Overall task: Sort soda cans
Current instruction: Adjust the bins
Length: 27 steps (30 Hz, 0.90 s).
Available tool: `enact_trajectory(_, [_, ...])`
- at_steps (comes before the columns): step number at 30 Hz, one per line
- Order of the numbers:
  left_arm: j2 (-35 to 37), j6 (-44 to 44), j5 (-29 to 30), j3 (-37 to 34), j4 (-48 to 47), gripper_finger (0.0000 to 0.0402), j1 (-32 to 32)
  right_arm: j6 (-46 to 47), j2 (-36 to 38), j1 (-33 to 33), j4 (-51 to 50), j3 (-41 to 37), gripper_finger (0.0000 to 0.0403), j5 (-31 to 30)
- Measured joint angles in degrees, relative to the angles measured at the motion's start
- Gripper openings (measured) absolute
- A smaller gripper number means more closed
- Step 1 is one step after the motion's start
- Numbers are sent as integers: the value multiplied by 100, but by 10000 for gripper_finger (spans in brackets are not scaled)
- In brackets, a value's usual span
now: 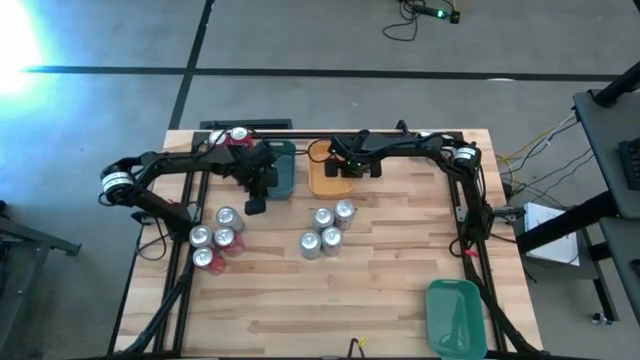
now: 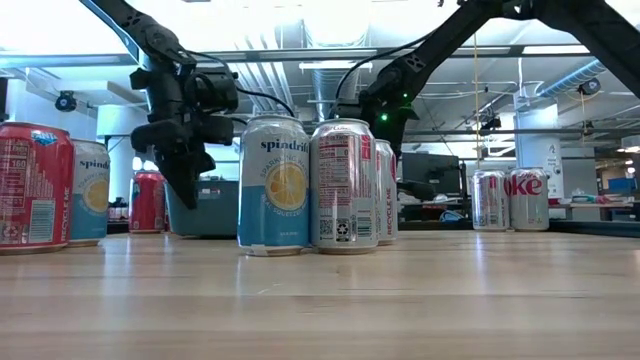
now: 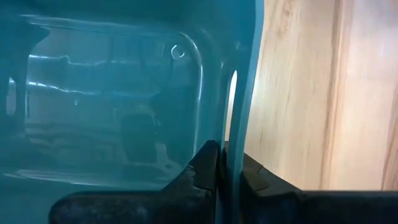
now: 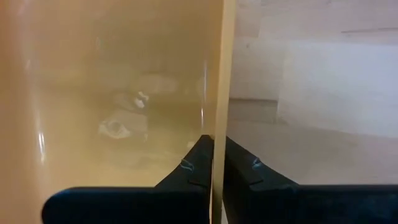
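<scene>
Soda cans (image 1: 325, 229) near end effectors, unheld

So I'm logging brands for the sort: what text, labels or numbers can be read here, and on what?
"spindrift" on the pale front can.
"spind", cut off, on the pale can at left.
"160" on the red can at left.
"oke", partly hidden, on the silver can at far right.
Fine print and barcode on the middle can: too small to read.
High view and both wrist views: none.
</scene>
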State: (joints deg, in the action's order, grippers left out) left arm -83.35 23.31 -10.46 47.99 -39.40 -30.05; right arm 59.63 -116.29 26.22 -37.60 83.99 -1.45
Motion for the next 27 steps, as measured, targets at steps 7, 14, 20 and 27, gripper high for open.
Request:
enact_trajectory(7, [0, 0, -7, 0, 15, 3, -6, -61, -2, 2, 4, 0, 21, 48])
enact_trajectory(14, [0, -8, -30, -2, -2, 36, -6, -113, -2, -11, 9, 0, 94, 43])
enact_trajectory(20, [0, -7, -109, -2, -2, 82, -6, -133, 136, -11, 24, 0, 164, -44])
enact_trajectory(27, [14, -90, -116, -1, -17, 118, -7, -288, 644, -11, 21, 0, 211, -416])
